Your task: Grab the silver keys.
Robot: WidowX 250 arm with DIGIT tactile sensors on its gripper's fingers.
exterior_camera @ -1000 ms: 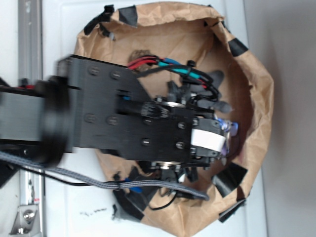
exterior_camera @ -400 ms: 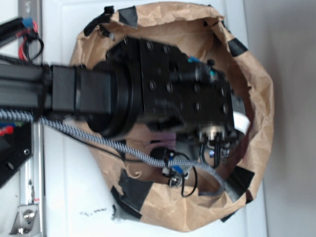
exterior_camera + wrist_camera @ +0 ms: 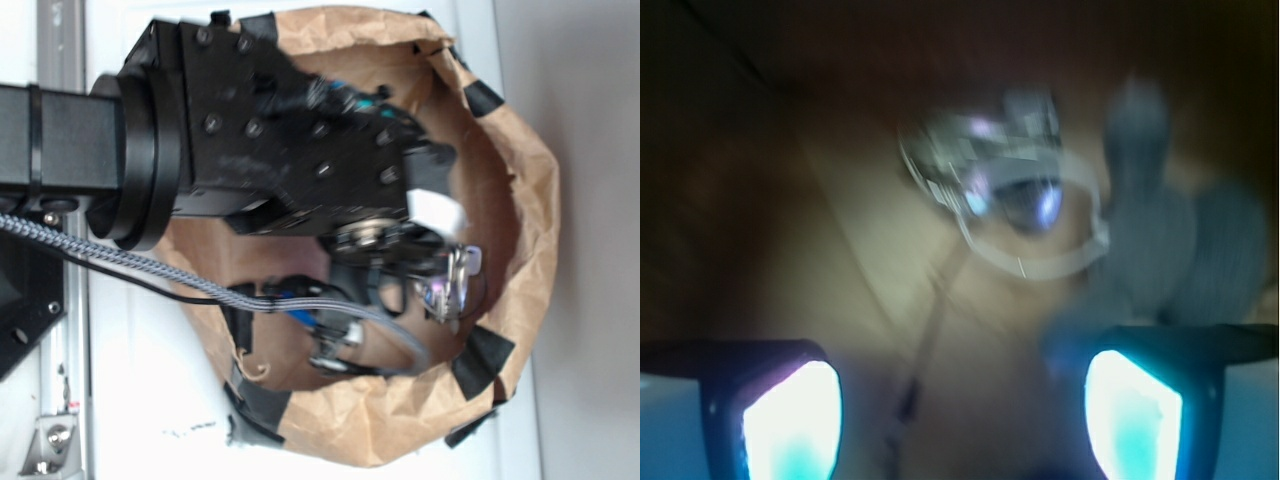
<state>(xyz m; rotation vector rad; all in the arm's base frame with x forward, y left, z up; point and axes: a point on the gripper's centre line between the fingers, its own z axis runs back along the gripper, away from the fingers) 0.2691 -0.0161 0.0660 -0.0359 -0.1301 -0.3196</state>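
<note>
Where brown paper bag (image 3: 520, 200) sits on white table (image 3: 150, 400), claw (image 3: 960, 410) wide above silver keys (image 3: 995, 175).

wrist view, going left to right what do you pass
left fingertip → keys → grey plush toy, with the right fingertip low in the frame just before the toy's middle; the jaws stand apart with nothing between them
</note>
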